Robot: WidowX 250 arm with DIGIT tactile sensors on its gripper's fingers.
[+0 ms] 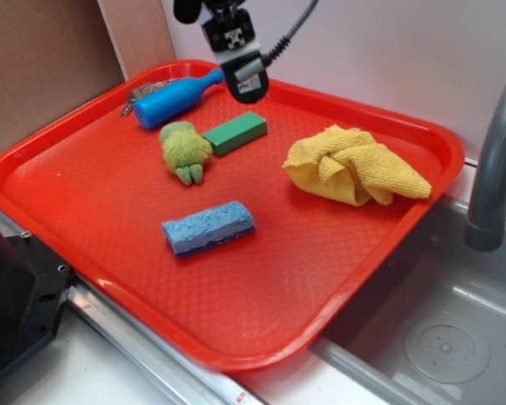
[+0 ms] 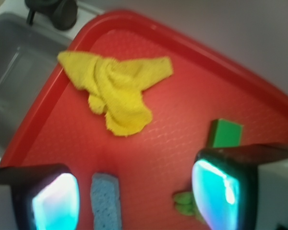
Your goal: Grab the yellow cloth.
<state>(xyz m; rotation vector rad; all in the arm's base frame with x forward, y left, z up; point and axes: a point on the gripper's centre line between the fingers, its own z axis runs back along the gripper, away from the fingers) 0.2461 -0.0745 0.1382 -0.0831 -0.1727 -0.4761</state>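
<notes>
While its two fingers stand spread with nothing between them, the end effector (image 1: 246,78) hangs at the top centre of the exterior frame, over the red tray's (image 1: 84,126) far edge. The yellow cloth (image 1: 354,164) lies crumpled at right centre, well apart; the blue sponge (image 1: 207,228) sits lower centre, seemingly flat

cloth (image 1: 354,164) on tray (image 1: 84,194), sponge (image 1: 207,228) nearby
</notes>
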